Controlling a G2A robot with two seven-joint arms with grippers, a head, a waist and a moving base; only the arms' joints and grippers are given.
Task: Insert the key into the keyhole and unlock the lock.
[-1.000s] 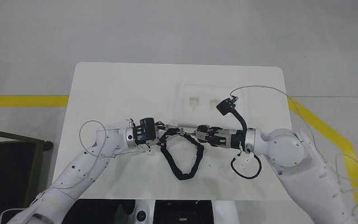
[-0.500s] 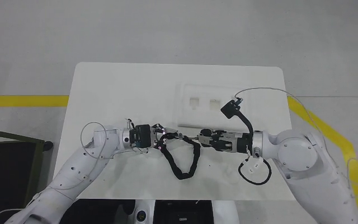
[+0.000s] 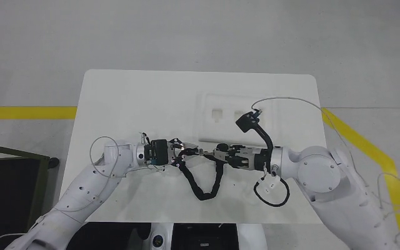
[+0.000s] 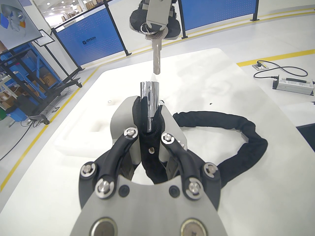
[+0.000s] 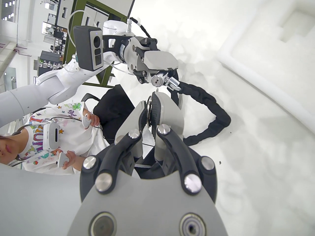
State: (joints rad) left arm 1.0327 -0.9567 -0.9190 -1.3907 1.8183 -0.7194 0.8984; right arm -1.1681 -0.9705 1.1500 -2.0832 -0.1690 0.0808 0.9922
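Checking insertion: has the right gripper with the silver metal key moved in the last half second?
Yes: the right gripper, with the key, shifted along the near edge of the white foam tray, toward the chrome lock cylinder.

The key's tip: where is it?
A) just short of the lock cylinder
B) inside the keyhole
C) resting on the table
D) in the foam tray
A: in the left wrist view the key held by the right gripper ends just before the lock cylinder, a gap showing between them.

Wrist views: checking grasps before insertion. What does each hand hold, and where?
Left hand: lock cylinder, by its rear half. Right hand: key, by its head.
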